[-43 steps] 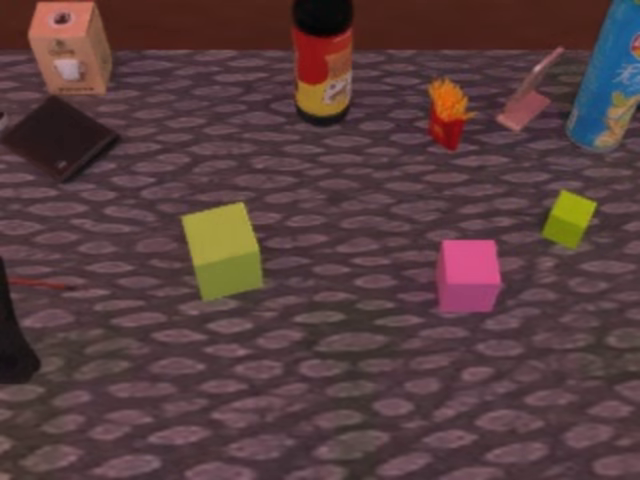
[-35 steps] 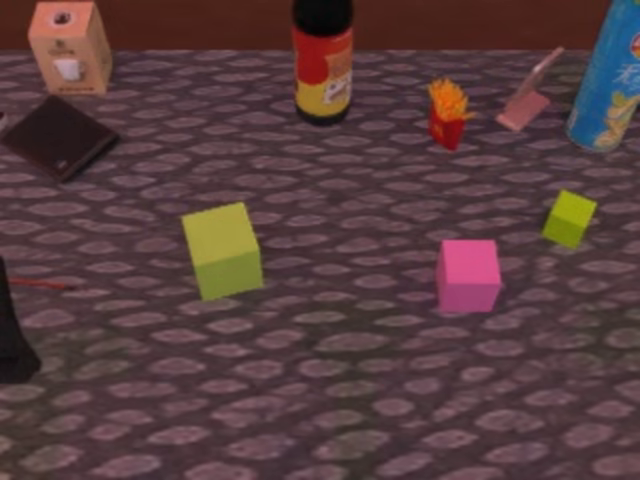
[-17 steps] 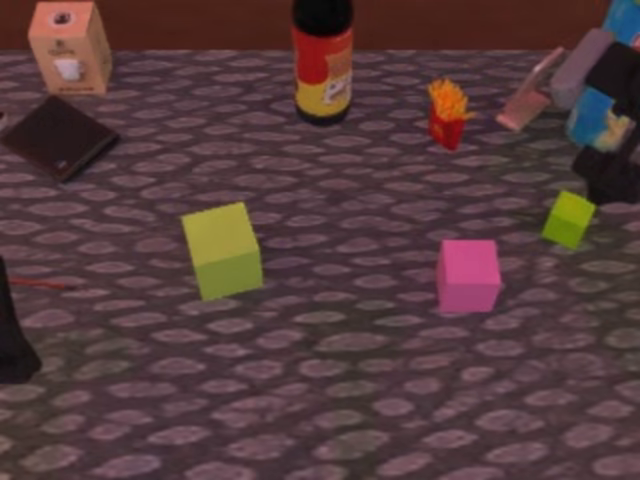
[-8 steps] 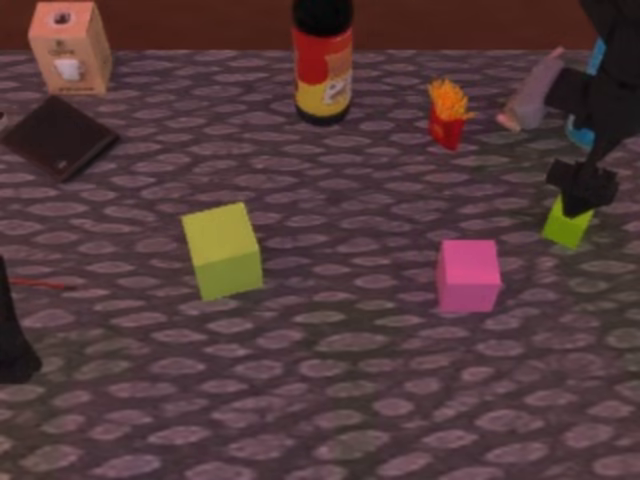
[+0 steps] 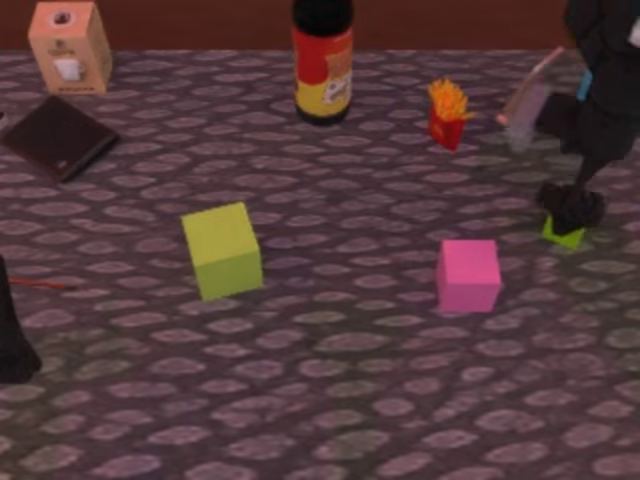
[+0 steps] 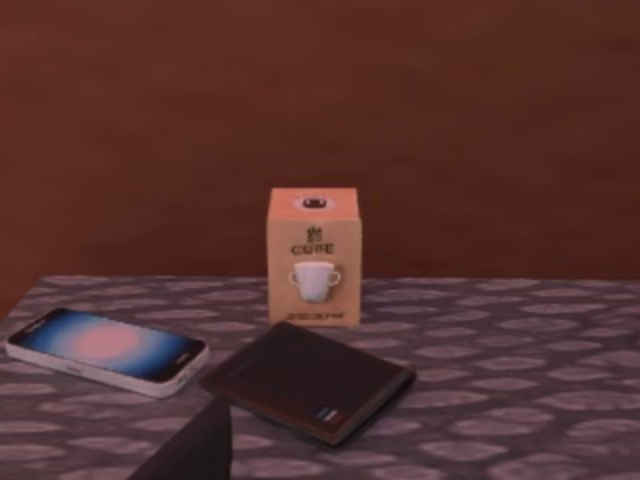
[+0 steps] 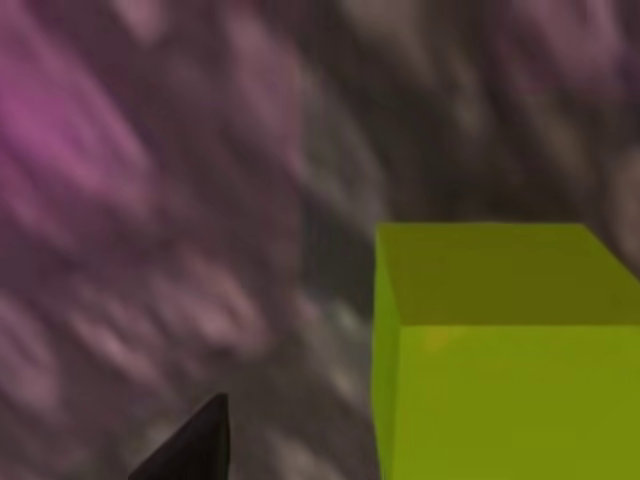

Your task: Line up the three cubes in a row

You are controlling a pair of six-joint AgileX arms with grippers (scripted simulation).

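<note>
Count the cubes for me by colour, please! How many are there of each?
Yellow-green cubes: 2, the big cube and the small cube under the right gripper
Pink cubes: 1, the pink cube
Total: 3 cubes

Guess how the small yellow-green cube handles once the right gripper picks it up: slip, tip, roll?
The small yellow-green cube has flat faces and sharp edges, so probably no rolling. It looks rigid and matte, likely grippy. The right gripper covers most of it, so an off-centre pinch might twist it.
</note>
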